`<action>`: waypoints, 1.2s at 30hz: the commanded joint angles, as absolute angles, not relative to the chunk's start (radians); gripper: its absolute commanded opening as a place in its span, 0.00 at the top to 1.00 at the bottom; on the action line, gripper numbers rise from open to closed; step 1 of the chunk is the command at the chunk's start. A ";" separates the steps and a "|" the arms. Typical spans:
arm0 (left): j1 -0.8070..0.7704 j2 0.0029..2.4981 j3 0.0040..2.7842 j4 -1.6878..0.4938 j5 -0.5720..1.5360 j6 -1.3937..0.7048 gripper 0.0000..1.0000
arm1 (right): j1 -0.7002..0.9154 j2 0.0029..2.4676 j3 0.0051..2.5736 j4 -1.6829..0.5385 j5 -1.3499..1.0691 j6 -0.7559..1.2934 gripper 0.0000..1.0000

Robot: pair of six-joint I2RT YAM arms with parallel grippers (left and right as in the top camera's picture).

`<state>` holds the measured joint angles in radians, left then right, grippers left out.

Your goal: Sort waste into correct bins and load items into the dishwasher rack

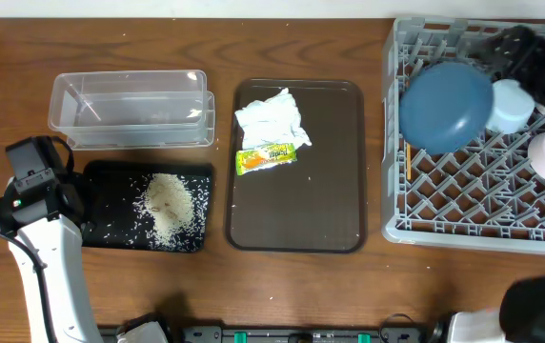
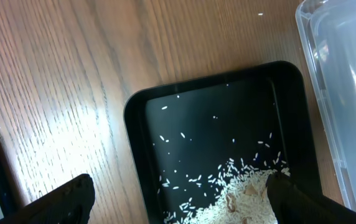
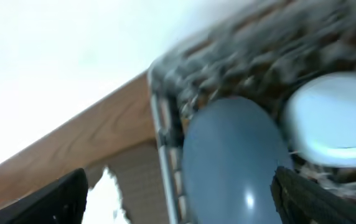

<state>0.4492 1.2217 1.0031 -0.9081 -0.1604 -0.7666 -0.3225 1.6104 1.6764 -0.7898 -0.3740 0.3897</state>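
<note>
Dark-blue bowl (image 1: 444, 107) seems to lean inside the grey rack (image 1: 463, 205).

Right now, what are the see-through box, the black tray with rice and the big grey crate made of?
See-through box: looks like clear glossy plastic; the table shows through and its edges glint. Black tray: probably plastic, smooth with a slight sheen, or maybe coated metal. Grey crate: moulded matte plastic, judging by its lattice.
</note>
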 commanded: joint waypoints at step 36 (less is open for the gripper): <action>0.454 1.221 1.020 -0.908 -0.166 -0.776 0.09 | 0.243 1.835 1.681 -0.751 -0.201 0.239 0.24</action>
<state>0.4492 1.2213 1.0031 -0.9077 -0.1604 -0.7666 0.1474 1.8263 1.6791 -0.7704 -0.2493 0.2653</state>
